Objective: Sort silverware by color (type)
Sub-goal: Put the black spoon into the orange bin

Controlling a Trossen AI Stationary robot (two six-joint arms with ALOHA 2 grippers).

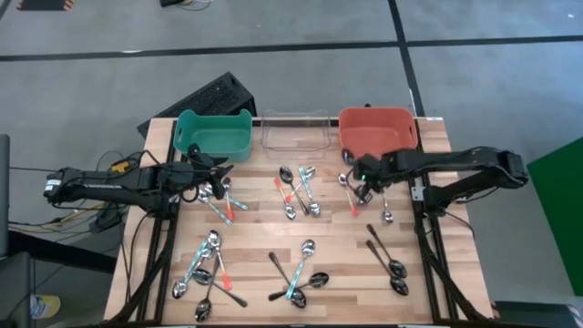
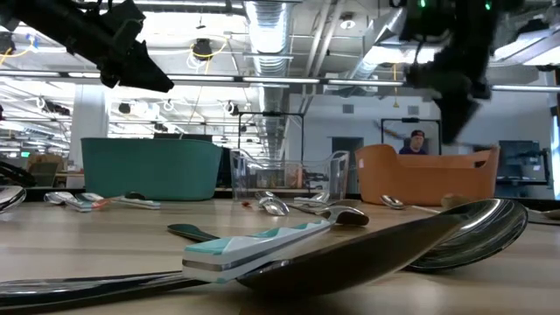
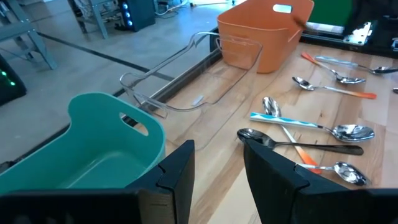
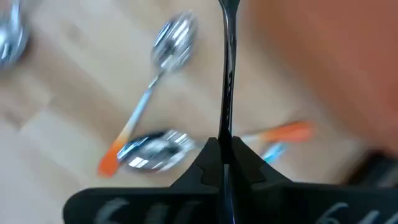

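A dark spoon [image 2: 262, 249] lies closest in the low view, its bowl huge across the table [image 2: 105, 254]; behind it stand the teal bin [image 2: 150, 168], the clear bin [image 2: 289, 179] and the orange bin [image 2: 429, 175], with a person beyond.

From above, the spoons lie scattered in clusters [image 1: 296, 191] from the middle of the table to its near edge — none shows inside a bin. The left gripper [image 1: 216, 169] hovers by the teal bin at the far left corner, the right gripper [image 1: 362, 178] just before the orange bin.

The left wrist view shows its jaws apart, empty, above the teal bin's rim.

The right wrist view shows its jaws together, clamped on a dark-handled spoon [image 4: 227, 68] — orange-handled spoons [image 4: 152, 93] lie blurred below.
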